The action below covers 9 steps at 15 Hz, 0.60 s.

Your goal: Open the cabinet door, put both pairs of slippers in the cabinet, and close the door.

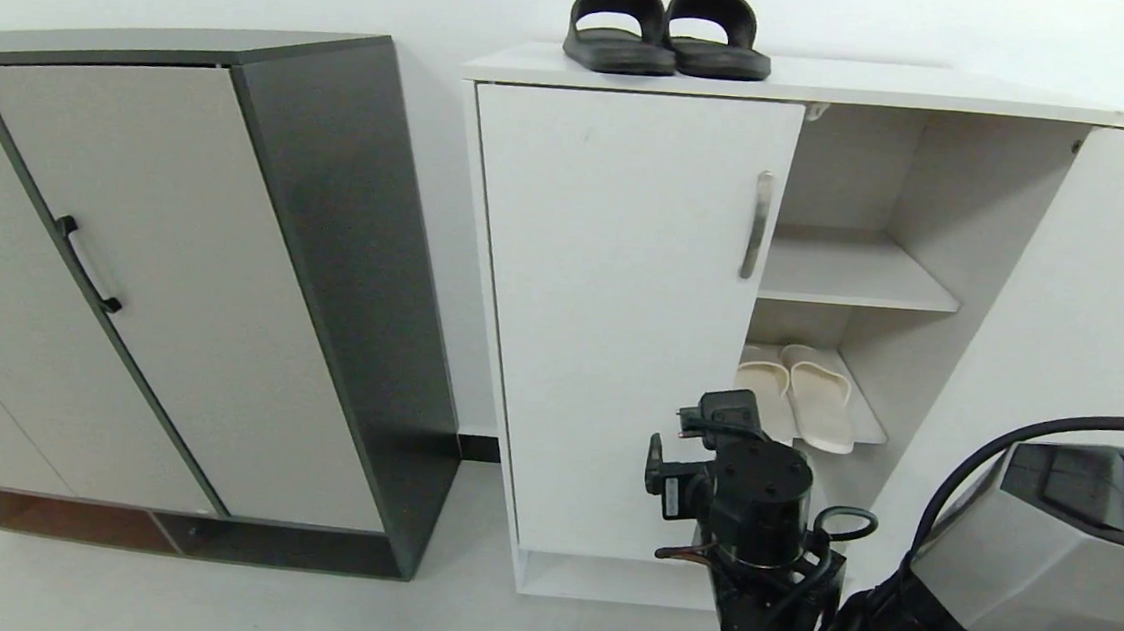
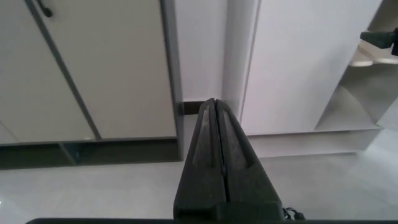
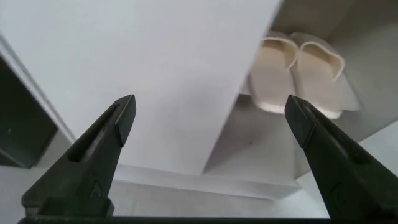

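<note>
Two cream slippers (image 3: pixel 317 74) on the shelf (image 1: pixel 867 420) beyond the right gripper (image 3: pixel 209 101), fingers (image 3: pixel 93 155) wide apart; left gripper (image 2: pixel 216 106) fingers pressed together.

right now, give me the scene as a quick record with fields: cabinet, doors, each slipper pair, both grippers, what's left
cabinet: white two-door cabinet, standing right of a dark grey cabinet
doors: right door swung open; left door shut
cream slippers: side by side on the lower shelf inside the open half
black slide slippers: side by side on the cabinet's top
right gripper: open, holding nothing, in front of the cabinet's lower part
left gripper: shut, holding nothing, low near the gap between the cabinets
left to do: black pair in, door closed
</note>
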### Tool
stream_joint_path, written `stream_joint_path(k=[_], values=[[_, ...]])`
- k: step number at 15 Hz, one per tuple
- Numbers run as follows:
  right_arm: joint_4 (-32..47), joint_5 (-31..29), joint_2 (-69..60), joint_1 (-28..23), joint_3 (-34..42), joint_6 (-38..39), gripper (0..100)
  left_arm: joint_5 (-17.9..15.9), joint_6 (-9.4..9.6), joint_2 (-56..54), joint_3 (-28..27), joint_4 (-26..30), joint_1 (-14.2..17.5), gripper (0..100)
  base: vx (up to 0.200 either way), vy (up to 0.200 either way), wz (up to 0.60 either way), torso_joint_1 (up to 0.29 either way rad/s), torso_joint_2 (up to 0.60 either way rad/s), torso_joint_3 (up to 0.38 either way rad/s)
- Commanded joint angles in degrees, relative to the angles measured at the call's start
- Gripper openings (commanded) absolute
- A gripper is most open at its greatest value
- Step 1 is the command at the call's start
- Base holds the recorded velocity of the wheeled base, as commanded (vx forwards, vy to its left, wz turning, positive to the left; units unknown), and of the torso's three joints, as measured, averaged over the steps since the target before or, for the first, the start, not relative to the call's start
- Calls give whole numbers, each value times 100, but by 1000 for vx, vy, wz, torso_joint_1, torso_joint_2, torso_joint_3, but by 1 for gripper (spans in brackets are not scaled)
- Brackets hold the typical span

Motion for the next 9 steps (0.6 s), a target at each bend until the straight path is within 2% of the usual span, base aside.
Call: stream_joint_path(k=[1, 9], values=[[-10, 0, 17, 2, 13, -1, 100, 0, 13, 1, 0, -1, 0, 0, 0, 0, 0, 0, 0, 0], [-28, 0, 78, 2, 22, 8, 100, 0, 4, 1, 0, -1, 0, 0, 0, 0, 0, 0, 0, 0]])
